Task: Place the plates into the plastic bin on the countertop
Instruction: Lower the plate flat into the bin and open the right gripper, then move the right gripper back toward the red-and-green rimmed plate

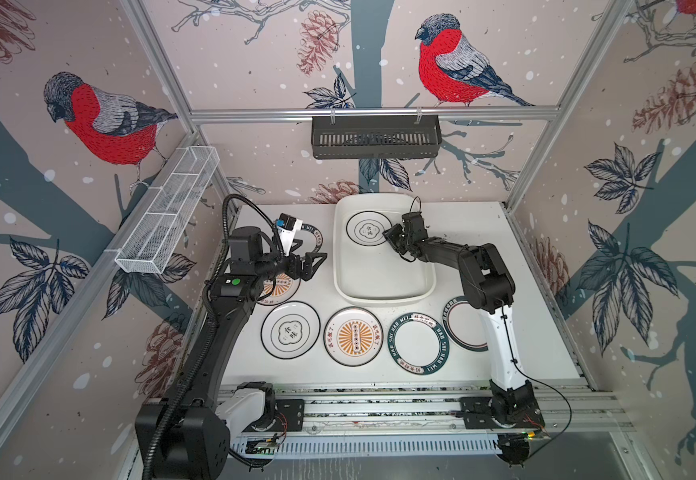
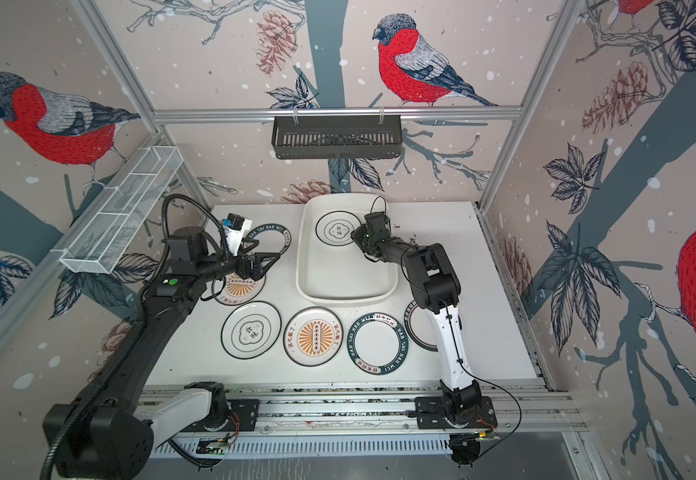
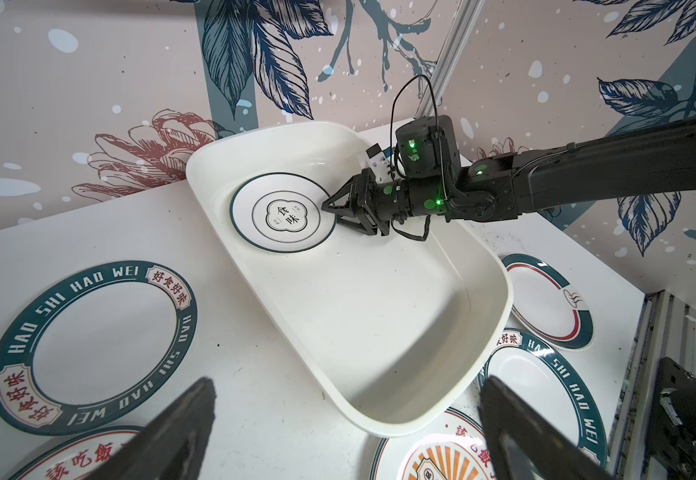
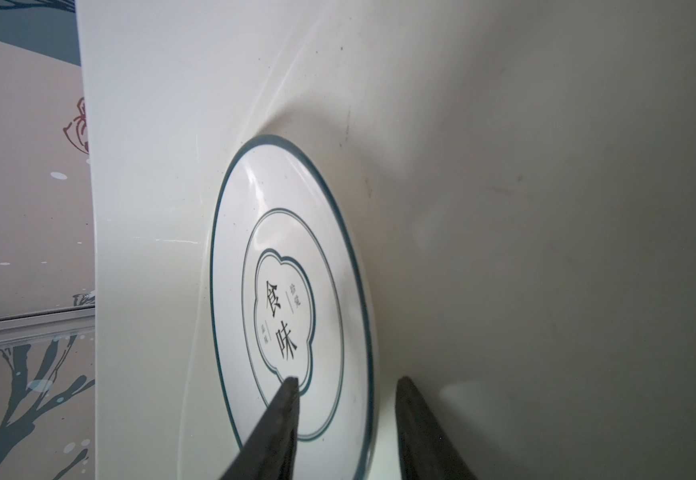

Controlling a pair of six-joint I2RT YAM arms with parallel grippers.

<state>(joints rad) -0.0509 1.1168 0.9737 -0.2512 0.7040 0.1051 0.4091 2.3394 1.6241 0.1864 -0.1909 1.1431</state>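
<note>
Right wrist view: right gripper [image 4: 346,380], jaws apart, straddles the rim of the cloud-emblem plate [image 4: 288,232]. In both top views it lies flat in the plastic bin [image 1: 379,276], 12 o'clock end. Left gripper [image 3: 348,388] gapes empty, 9 o'clock of the bin.

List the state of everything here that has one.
Plastic bin: holds one plate.
Plate in bin: flat, at far end.
Remaining plates: six, flat on countertop, outside bin.
Right gripper: open, astride that plate's rim.
Left gripper: open, empty.
</note>
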